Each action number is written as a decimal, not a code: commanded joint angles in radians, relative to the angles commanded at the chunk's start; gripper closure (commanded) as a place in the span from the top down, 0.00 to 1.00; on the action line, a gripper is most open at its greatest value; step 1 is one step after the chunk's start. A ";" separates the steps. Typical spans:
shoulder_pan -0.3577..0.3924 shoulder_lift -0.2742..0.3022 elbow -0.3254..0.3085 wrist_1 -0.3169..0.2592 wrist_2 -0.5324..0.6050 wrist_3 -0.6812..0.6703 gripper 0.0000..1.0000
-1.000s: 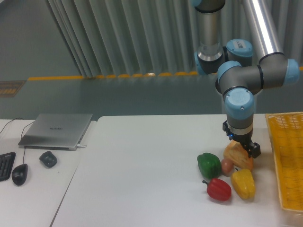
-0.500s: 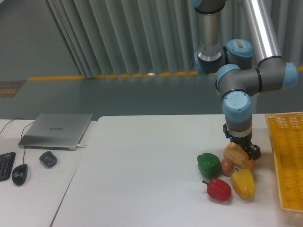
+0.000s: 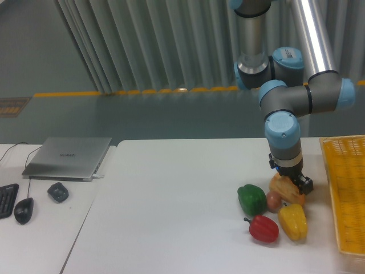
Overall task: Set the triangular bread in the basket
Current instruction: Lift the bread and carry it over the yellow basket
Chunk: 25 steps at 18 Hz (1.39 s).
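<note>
The triangular bread [image 3: 283, 193], a golden-orange wedge, lies on the white table among the vegetables, just behind the yellow bell pepper [image 3: 293, 222]. My gripper [image 3: 292, 182] points straight down onto its top. One dark finger [image 3: 306, 184] shows at the bread's right side, and the other is hidden behind the wrist. The bread looks to be resting on the table, and I cannot tell whether the jaws press on it. The yellow woven basket [image 3: 345, 188] lies at the table's right edge, its near rim a short way right of the bread.
A green pepper [image 3: 251, 199], a red pepper [image 3: 263, 228] and a small tan egg [image 3: 274, 201] crowd the bread's left and front. A laptop [image 3: 68, 157], a mouse [image 3: 23, 210], a small dark object [image 3: 57, 192] and a keyboard corner [image 3: 5, 200] lie on the left table.
The arm's wrist has shifted slightly left and lower over the bread. The bread stays where it was among the vegetables.
</note>
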 joint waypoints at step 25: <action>0.076 0.163 0.170 -0.190 0.023 -0.003 0.00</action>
